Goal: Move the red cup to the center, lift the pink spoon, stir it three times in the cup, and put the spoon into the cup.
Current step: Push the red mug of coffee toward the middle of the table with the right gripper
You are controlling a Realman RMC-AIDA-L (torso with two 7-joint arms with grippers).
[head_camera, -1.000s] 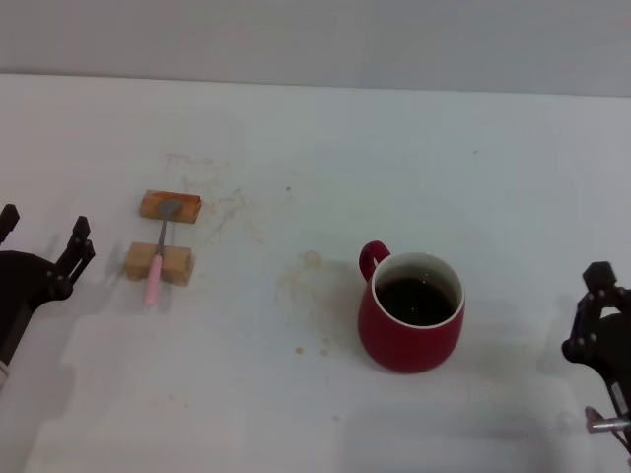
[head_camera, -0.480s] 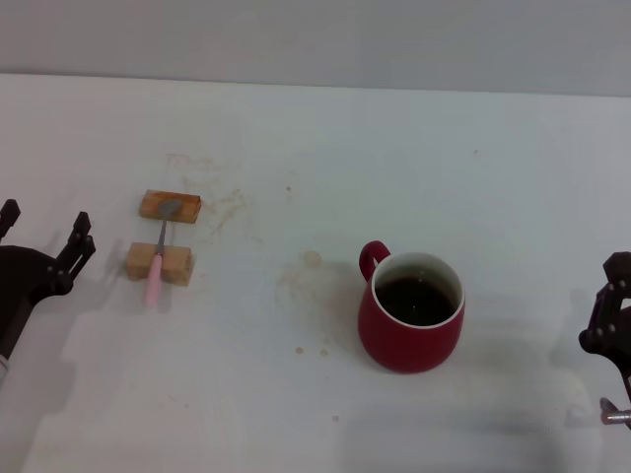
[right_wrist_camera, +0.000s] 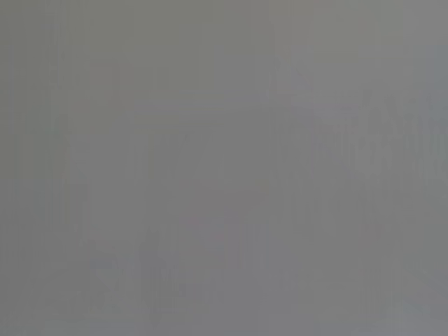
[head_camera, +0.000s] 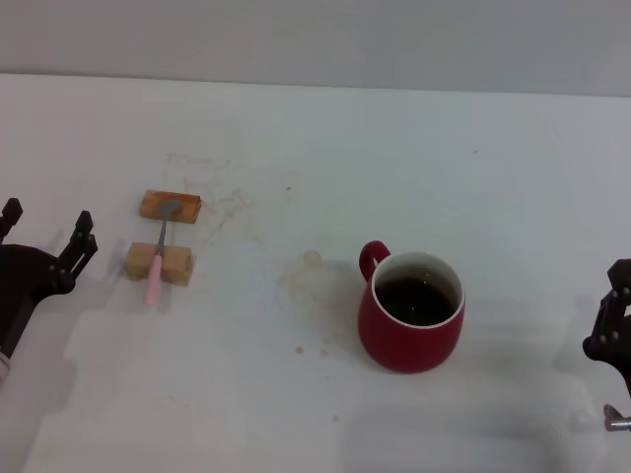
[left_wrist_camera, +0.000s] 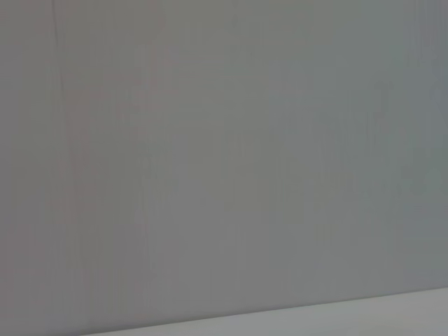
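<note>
The red cup (head_camera: 411,313) stands upright on the white table, right of the middle, its handle pointing to the far left and dark liquid inside. The pink spoon (head_camera: 155,268) lies across two tan wooden blocks at the left, its grey bowl end on the far block. My left gripper (head_camera: 45,227) is open and empty at the left edge, a short way left of the spoon. My right gripper (head_camera: 616,320) is at the right edge, well right of the cup and partly out of frame. Both wrist views show a blank grey surface, the left one also a strip of white table at the bottom.
The far wooden block (head_camera: 171,205) and the near wooden block (head_camera: 173,264) hold the spoon off the table. Faint brown stains (head_camera: 312,260) mark the tabletop left of the cup. A grey wall runs along the table's far edge.
My right gripper has drawn back to the right, away from the cup and partly out of frame. The left gripper has barely shifted. Cup and spoon have not moved.
</note>
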